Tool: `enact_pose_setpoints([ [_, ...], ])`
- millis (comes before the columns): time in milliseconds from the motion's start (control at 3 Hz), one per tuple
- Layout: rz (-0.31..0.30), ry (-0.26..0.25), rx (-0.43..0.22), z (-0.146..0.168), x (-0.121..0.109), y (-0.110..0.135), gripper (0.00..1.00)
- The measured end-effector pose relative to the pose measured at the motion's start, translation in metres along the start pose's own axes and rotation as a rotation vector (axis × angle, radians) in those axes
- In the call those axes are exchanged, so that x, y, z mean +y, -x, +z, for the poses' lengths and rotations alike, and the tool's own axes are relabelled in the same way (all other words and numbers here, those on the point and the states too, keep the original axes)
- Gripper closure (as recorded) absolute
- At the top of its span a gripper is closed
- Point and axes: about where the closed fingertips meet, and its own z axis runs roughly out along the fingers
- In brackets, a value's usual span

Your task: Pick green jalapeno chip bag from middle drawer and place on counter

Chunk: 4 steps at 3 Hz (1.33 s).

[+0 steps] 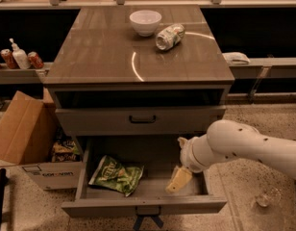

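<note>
The green jalapeno chip bag [116, 174] lies flat in the left half of the open middle drawer [143, 205], which is pulled out at the bottom of the grey cabinet. My gripper [178, 179] comes in on the white arm [244, 148] from the right. It hangs low inside the right half of the drawer, about a bag's width to the right of the bag and not touching it. The counter [104, 57] tops the cabinet above.
A white bowl [145, 22] and a silvery-green can [169, 36] on its side sit at the counter's back. A cardboard box [23, 129] with snack packets [65, 150] stands left of the drawer. Cans and a bottle [18, 57] line the left ledge. A glass [268, 196] sits on the floor at right.
</note>
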Motion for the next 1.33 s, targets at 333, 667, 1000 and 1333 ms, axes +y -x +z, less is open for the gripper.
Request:
enact_pose_setpoints([
  [333,0.005,0.022,-0.01,0.034,-0.014,0.002,0.0],
  [667,0.031,0.047,-0.029,0.071,-0.026,0.004,0.0],
  [1000,0.067,0.086,-0.044,0.123,-0.03,0.012,0.0],
  [1333,0.086,0.088,-0.066,0.156,-0.029,0.022,0.0],
])
